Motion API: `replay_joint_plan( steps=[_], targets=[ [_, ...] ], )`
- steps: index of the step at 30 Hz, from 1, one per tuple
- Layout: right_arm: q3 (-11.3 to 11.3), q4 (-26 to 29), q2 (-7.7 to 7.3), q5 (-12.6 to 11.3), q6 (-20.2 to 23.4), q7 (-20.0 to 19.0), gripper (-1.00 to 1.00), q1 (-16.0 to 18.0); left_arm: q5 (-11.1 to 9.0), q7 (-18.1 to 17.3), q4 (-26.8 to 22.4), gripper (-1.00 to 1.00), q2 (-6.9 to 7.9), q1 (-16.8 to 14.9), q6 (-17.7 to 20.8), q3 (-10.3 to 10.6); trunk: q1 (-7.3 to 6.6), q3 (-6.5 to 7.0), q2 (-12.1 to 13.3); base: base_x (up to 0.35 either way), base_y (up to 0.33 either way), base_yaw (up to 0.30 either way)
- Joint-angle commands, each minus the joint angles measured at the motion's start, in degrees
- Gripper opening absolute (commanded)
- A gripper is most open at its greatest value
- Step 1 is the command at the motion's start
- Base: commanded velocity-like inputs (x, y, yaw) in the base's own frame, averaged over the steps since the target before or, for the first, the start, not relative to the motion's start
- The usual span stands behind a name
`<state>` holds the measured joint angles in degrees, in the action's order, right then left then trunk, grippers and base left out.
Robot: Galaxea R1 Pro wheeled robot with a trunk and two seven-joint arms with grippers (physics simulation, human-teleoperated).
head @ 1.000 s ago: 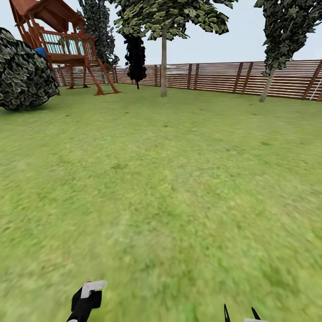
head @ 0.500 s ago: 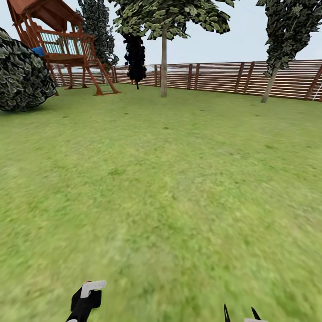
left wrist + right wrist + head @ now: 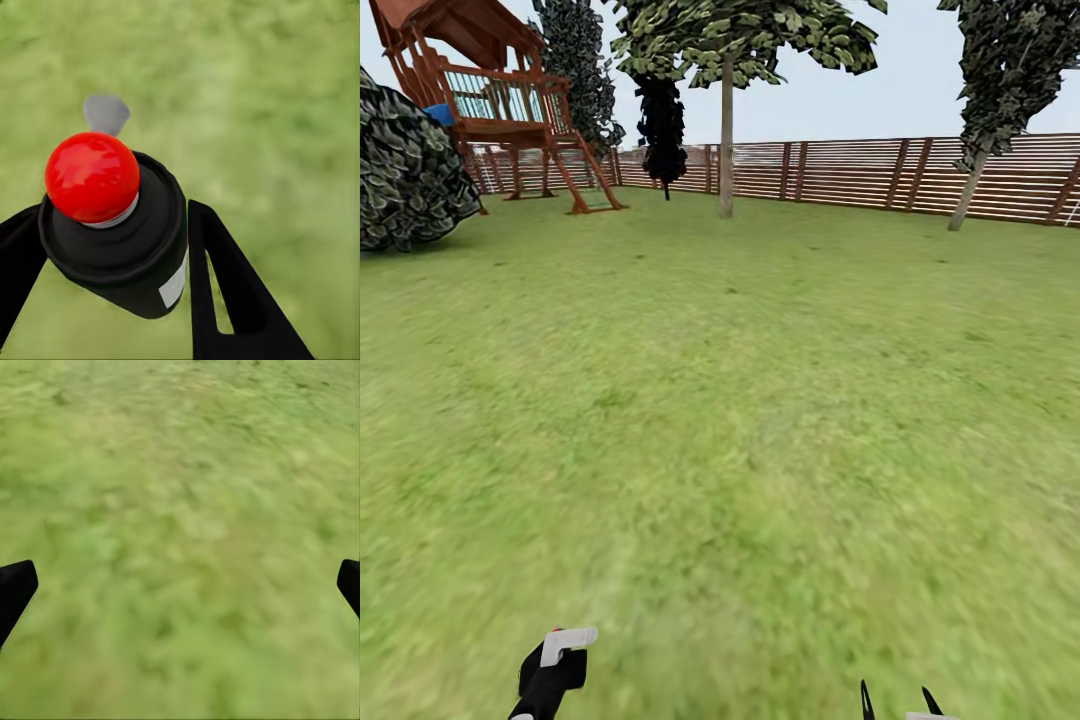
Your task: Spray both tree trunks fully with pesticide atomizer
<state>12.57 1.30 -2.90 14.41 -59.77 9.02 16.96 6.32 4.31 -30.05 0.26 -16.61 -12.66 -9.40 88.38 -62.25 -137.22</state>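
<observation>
Left gripper (image 3: 112, 247) clamps the spray bottle (image 3: 120, 225); right gripper (image 3: 180, 585) spread, empty. Nearest trunk (image 3: 726, 140) stands far ahead, slightly right.

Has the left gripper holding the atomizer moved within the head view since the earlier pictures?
No. The left gripper with the atomizer sits unchanged against the frame; only the background shifted slightly, from camera motion.

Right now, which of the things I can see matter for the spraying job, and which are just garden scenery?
For the job:
- pesticide atomizer, black with a red top, held in the left gripper
- two trees by the fence: one mid-lawn, one at the right
- grass floor

Just scenery:
- wooden play tower
- round bush
- slatted fence
- right gripper, open, carrying nothing
</observation>
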Motion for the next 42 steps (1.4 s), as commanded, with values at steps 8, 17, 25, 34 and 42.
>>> replay_joint_plan(
  steps=[8,17,25,34,42],
  targets=[
    [0.0,0.0,0.0,0.0,0.0,0.0,1.0,0.0,0.0,0.0,0.0,-1.0,0.0,0.0,0.0,0.0,0.0,0.0,0.0,0.34,0.0,0.0],
    [0.0,0.0,0.0,0.0,0.0,0.0,1.0,0.0,0.0,0.0,0.1,-1.0,0.0,0.0,0.0,0.0,0.0,0.0,0.0,0.34,0.0,0.0],
    [0.0,0.0,0.0,0.0,0.0,0.0,1.0,0.0,0.0,0.0,0.0,-1.0,0.0,0.0,0.0,0.0,0.0,0.0,0.0,0.34,0.0,0.0],
    [0.0,0.0,0.0,0.0,0.0,0.0,1.0,0.0,-0.1,0.0,0.0,-1.0,0.0,0.0,0.0,0.0,0.0,0.0,0.0,0.34,0.0,0.0],
    [0.0,0.0,0.0,0.0,0.0,0.0,1.0,0.0,0.0,0.0,0.0,-1.0,0.0,0.0,0.0,0.0,0.0,0.0,0.0,0.34,0.0,0.0]
  ],
)
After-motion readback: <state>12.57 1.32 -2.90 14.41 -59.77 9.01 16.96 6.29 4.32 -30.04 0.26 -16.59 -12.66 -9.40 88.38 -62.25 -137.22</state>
